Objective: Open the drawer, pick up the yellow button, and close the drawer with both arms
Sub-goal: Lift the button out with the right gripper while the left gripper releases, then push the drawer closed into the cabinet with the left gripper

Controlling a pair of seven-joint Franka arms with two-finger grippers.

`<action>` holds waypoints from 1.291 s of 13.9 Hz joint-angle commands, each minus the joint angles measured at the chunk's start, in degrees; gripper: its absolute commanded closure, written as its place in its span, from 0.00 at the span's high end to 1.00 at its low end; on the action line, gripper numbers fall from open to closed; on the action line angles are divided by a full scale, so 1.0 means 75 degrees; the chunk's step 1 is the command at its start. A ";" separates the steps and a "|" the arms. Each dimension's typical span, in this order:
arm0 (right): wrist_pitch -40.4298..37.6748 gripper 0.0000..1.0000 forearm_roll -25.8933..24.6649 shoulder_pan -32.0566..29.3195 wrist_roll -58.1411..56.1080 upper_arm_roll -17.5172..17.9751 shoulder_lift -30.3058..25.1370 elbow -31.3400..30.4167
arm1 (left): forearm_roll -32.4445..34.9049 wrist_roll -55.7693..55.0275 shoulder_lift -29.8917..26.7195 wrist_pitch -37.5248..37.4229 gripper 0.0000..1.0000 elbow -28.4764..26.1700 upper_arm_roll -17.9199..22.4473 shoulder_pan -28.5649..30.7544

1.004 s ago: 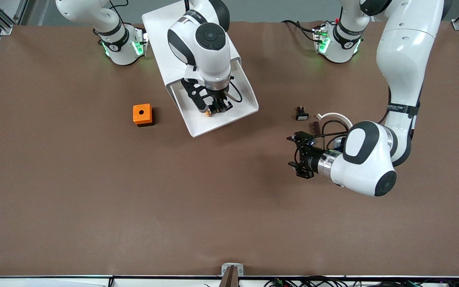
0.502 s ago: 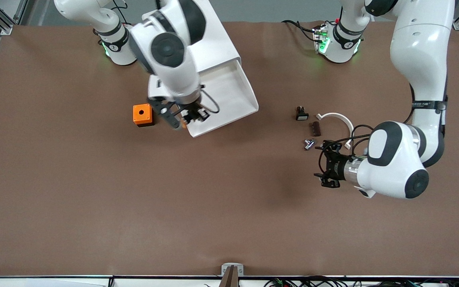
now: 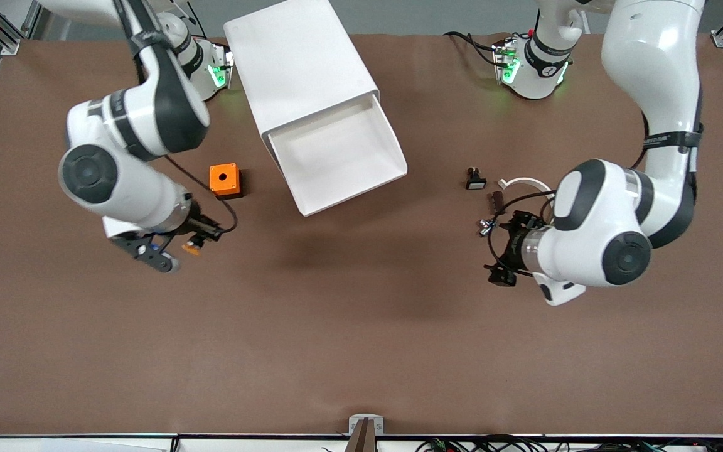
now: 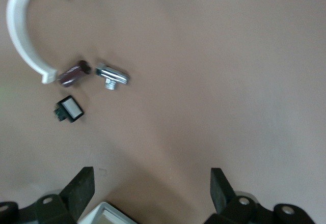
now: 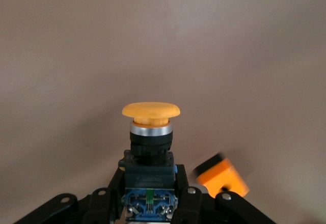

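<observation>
The button (image 5: 151,132) has an orange-yellow cap on a black and blue body. My right gripper (image 5: 151,193) is shut on its body. In the front view the right gripper (image 3: 197,238) holds the button (image 3: 192,249) above the bare table, close to the orange box (image 3: 224,180) and toward the right arm's end. The white drawer (image 3: 336,154) stands pulled out of its white cabinet (image 3: 299,63) and is empty. My left gripper (image 3: 494,251) is open and empty, high over the table beside the small parts; it also shows in the left wrist view (image 4: 151,193).
Beside the left gripper lie a silver fitting (image 3: 484,226), a brown piece (image 3: 498,198), a white curved clip (image 3: 531,183) and a small black piece with a white face (image 3: 475,181). The orange box (image 5: 221,178) shows in the right wrist view.
My right gripper lifted the button out of the drawer and swung it past the orange box toward the right arm's end. My left gripper drew back slightly and turned.
</observation>
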 commanded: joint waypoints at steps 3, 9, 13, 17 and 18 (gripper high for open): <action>0.1838 0.00 -0.0567 -0.1734 -0.2953 0.0158 -0.0014 -0.1319 | 0.0533 0.2032 -0.0129 0.0615 1.00 -0.0175 -0.0014 -0.1138; 0.4510 0.00 -0.0568 -0.3482 -0.5899 0.0158 0.1414 -0.1673 | 0.1003 0.2774 -0.0105 0.1706 0.99 -0.0760 -0.0413 -0.2241; 0.4843 0.01 -0.0451 -0.3871 -0.6254 0.0193 0.2177 -0.1474 | 0.0991 0.2774 -0.0094 0.2199 0.99 -0.0925 -0.0541 -0.2663; 0.5006 0.02 -0.0439 -0.3894 -0.6242 0.0194 0.2401 -0.1345 | 0.0979 0.2739 -0.0221 0.2304 0.99 -0.1017 -0.1103 -0.2664; 0.5065 0.02 -0.0439 -0.3894 -0.6219 0.0194 0.2436 -0.1333 | 0.0979 0.2739 -0.0280 0.2304 0.99 -0.1158 -0.1209 -0.2676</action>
